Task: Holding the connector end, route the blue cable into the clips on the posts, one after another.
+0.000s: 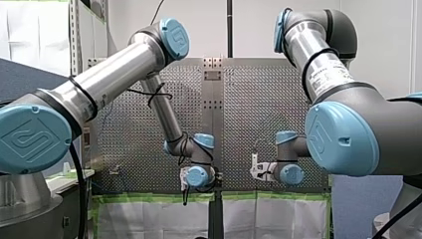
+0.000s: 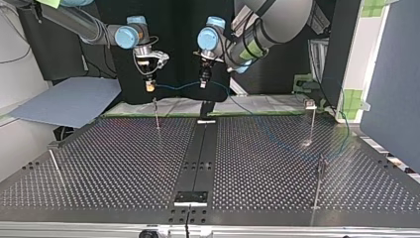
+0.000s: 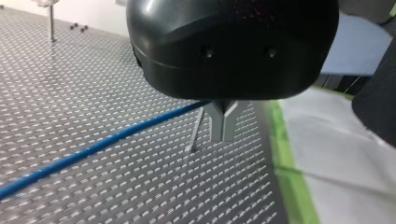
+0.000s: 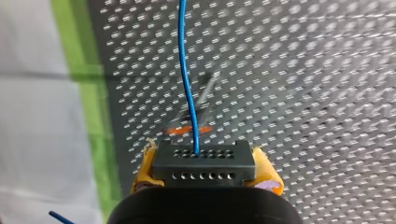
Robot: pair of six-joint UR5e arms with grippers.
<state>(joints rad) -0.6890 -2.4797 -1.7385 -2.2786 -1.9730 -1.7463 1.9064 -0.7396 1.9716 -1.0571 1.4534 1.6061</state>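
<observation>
Front view: left gripper and right gripper hang low. Top view: the cable spans them near a post. Left wrist: fingers closed on the thin cable, surely limp and light. Right wrist: yellow pads pinch the rigid connector, likely the surest hold.

Cable spans between left end effector and right end effector, above the counter's far edge; a post stands just beneath the right one.
</observation>
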